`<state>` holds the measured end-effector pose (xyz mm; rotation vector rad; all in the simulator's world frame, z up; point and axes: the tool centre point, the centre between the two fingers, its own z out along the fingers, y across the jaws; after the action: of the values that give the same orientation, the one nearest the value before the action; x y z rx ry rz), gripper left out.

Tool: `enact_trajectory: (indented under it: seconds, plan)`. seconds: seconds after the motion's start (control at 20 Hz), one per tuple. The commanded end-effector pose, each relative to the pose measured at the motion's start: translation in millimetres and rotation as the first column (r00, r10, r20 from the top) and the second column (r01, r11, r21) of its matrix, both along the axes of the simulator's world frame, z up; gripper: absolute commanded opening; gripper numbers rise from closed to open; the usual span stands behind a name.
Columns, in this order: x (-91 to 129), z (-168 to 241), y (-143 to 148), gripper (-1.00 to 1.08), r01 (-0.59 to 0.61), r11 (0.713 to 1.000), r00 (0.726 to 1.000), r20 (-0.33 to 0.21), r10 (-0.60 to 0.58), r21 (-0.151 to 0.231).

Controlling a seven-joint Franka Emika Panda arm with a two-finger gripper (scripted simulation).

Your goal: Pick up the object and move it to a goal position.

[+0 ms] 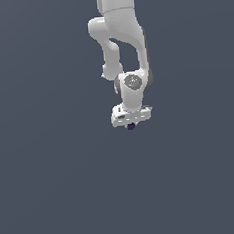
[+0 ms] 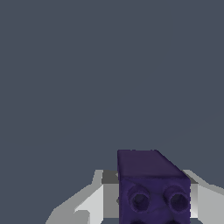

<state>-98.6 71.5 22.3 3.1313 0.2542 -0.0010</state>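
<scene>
Nearest the wrist camera: the object (image 2: 154,188), a dark purple block, fills the lower part of that view. Its near face carries two round sockets side by side; its upper face is plain and recedes away from the lens. A white finger (image 2: 94,199) flanks it on one side, and a second white surface shows at its other side, close against the block. The gripper (image 2: 148,203) appears clamped on the object, with the jaws drawn in to its width; actual contact on the first side is probably there but cannot be confirmed, since a narrow dark strip shows between finger and block.

Exterior view: the white arm (image 1: 123,35) enters from the top edge and hangs downward. The link that reaches the wrist bows toward the exterior view's right. The wrist joint shows a round grey cap facing the camera. Below it the hand sits roughly level, fingers pointing down. The gripper (image 1: 131,121) is small here; the fingers are not separately resolved. The object (image 1: 131,126) shows as a tiny dark purple spot just under the hand.

Background is uniform grey-blue in both views.
</scene>
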Motion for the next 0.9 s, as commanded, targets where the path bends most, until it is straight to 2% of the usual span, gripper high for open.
enact_trajectory:
  seconds: [0.0, 0.5, 0.85]
  plan:
    - [0, 0, 0, -1.0, 0.0, 1.0, 1.0, 0.0, 0.0, 0.0]
    - [0, 4, 2, -1.0, 0.0, 1.0, 1.0, 0.001, 0.0, 0.0]
    - [-3, 29, 16, -1.0, -0.001, 1.0, 1.0, 0.001, 0.001, 0.0]
